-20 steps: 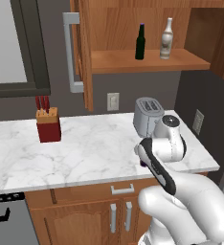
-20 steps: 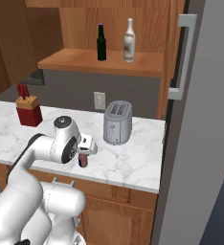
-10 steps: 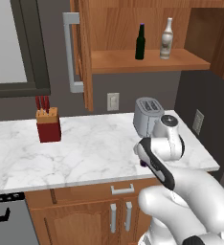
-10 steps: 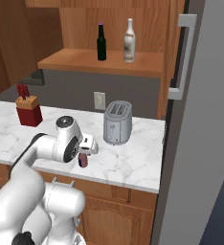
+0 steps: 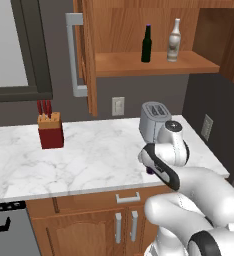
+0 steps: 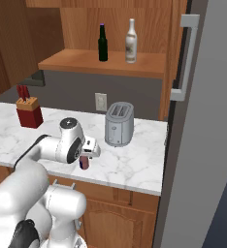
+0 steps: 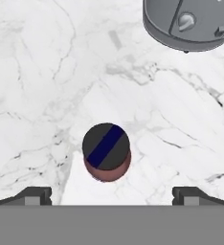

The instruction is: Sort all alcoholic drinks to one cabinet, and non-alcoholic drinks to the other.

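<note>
On the marble counter [image 5: 79, 155], from left to right, a red knife block [image 5: 50, 131], the short purple bottle [image 7: 106, 151] and a grey toaster [image 5: 153, 121] are noted. On the open cabinet shelf [image 5: 154, 64] above, a dark green bottle [image 5: 147, 43] and a pale bottle [image 5: 174, 40] are seen upright, near each other.

The short purple bottle is found upright near the front edge of the counter, in front of the toaster and apart from it. In the hand view it is seen from directly above, so its long axis runs along the line of approach. It is centred between the two fingertips and lies just ahead of the gripper [image 7: 112, 194]. The fingertips are set wide apart and nothing is held; no contact with the bottle is seen.

A straight descent is judged sufficient before closing.

In the left base view the bottle [image 6: 84, 162] is largely hidden behind the wrist. The teal cup cannot be made out.
</note>
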